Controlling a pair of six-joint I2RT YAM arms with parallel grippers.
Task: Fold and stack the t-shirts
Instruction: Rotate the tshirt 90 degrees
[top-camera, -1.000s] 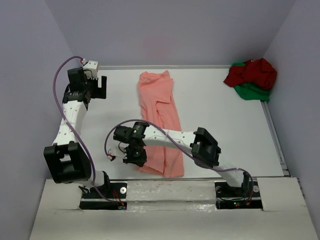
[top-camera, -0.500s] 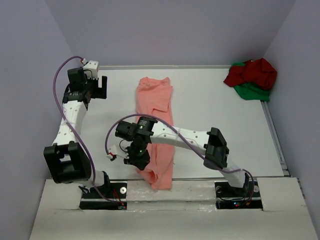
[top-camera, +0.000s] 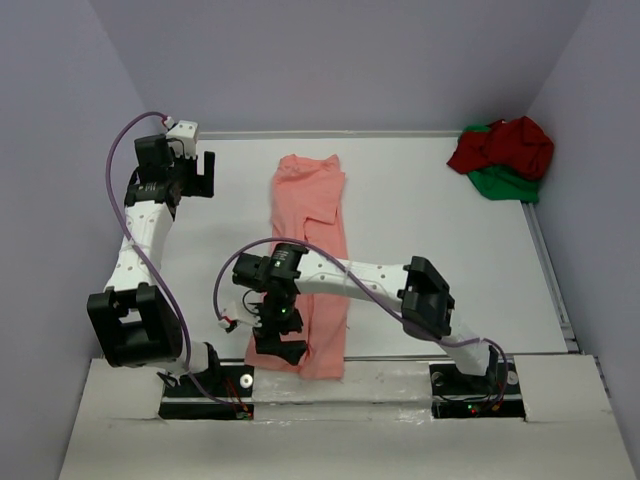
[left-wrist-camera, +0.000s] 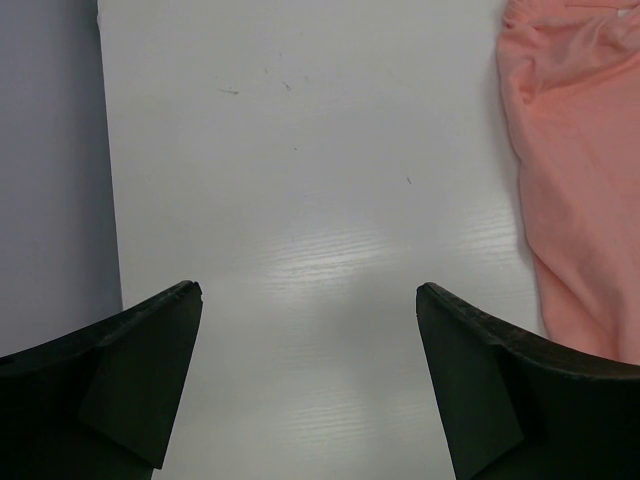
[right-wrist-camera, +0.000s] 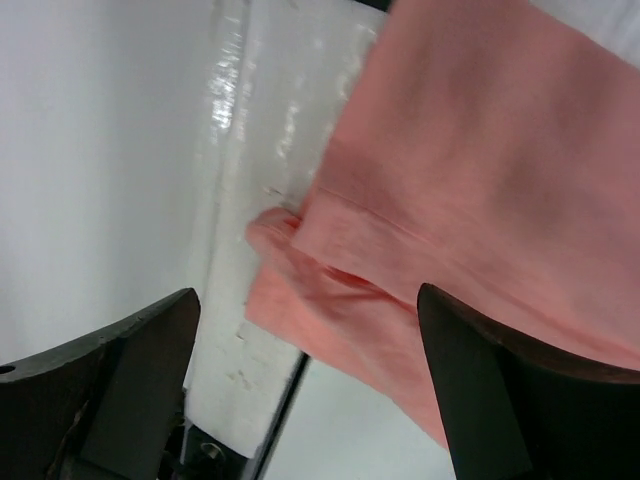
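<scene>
A salmon-pink t-shirt (top-camera: 312, 220) lies folded into a long narrow strip down the middle of the table, its near end reaching the front edge. My right gripper (top-camera: 272, 350) hovers open over that near end. In the right wrist view the pink hem (right-wrist-camera: 480, 180) lies loose below the open jaws of the right gripper (right-wrist-camera: 308, 295), which grip nothing. A dark red t-shirt (top-camera: 515, 140) is bunched on top of a green one (top-camera: 505, 183) in the far right corner. My left gripper (top-camera: 205, 175) stands open over bare table at the far left; its wrist view shows the left gripper (left-wrist-camera: 308, 290) beside the pink t-shirt's edge (left-wrist-camera: 580, 150).
The table's taped front edge (top-camera: 400, 375) runs just under the pink shirt's near end and shows in the right wrist view (right-wrist-camera: 235, 330). Grey walls close in the left, back and right sides. A purple cable (top-camera: 225, 285) loops off the right arm.
My right gripper moved toward the front edge, pulling the pink shirt's near part leftward, then opened and let it go. The left arm stayed still.
</scene>
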